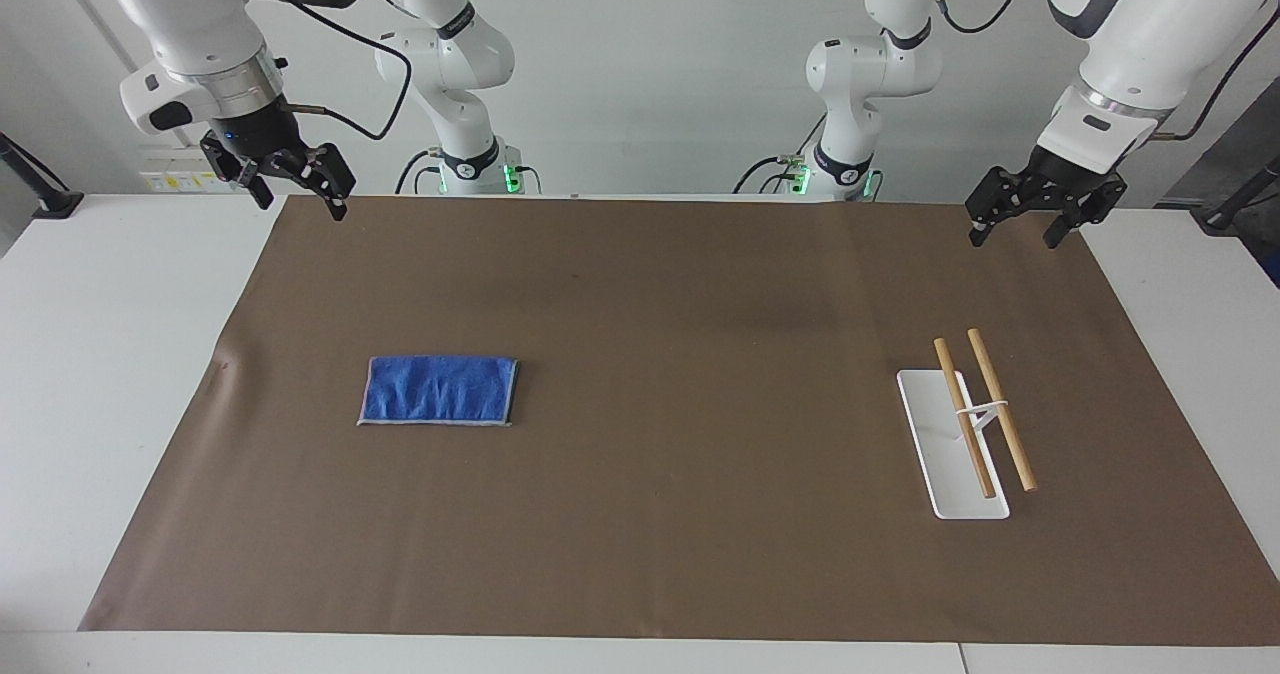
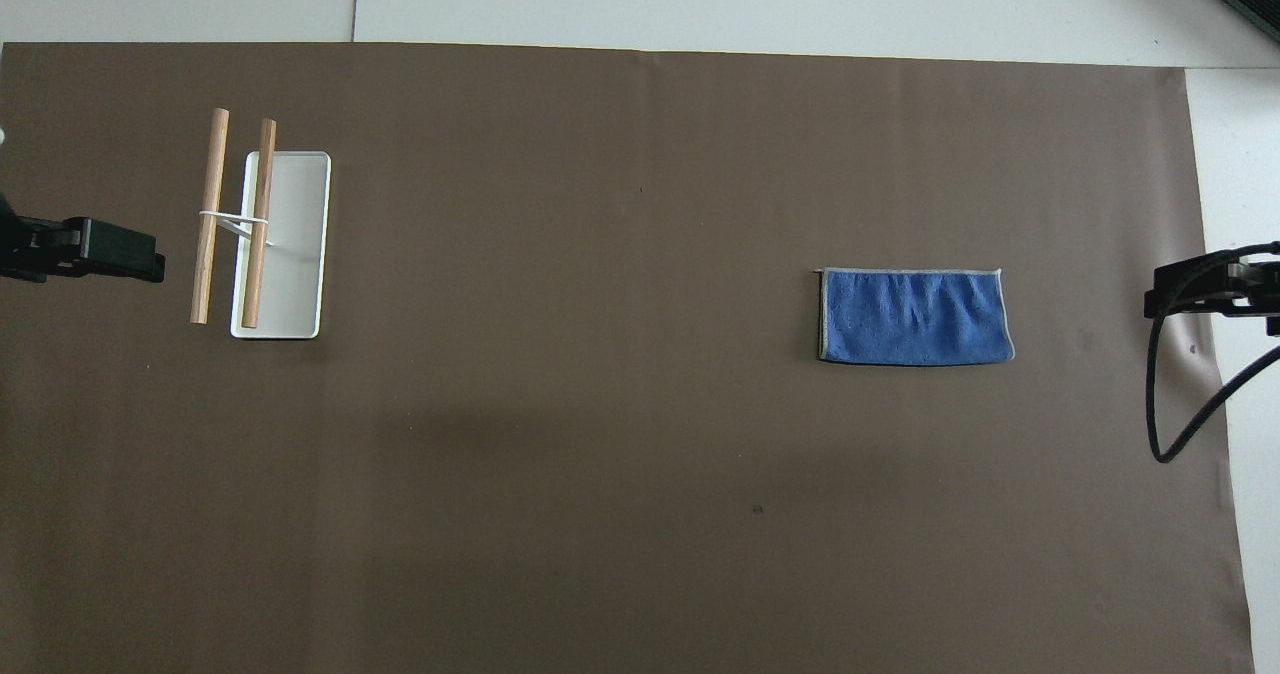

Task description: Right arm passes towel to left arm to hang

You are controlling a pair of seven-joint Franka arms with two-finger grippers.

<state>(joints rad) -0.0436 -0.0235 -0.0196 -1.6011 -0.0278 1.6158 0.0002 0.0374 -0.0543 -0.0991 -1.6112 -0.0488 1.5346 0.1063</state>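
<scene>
The blue towel [image 1: 438, 390] lies flat and folded on the brown mat, toward the right arm's end of the table; it also shows in the overhead view [image 2: 915, 316]. My right gripper [image 1: 300, 194] hangs open and empty in the air over the mat's side edge at its own end, well apart from the towel. It shows at the edge of the overhead view [image 2: 1200, 289]. My left gripper [image 1: 1015, 234] hangs open and empty over the mat's side edge at its own end [image 2: 100, 251].
A towel rack [image 1: 985, 409] with two wooden bars on a white base [image 2: 295, 244] stands toward the left arm's end. The brown mat [image 1: 650, 284] covers most of the white table. A black cable [image 2: 1165, 404] hangs from the right arm.
</scene>
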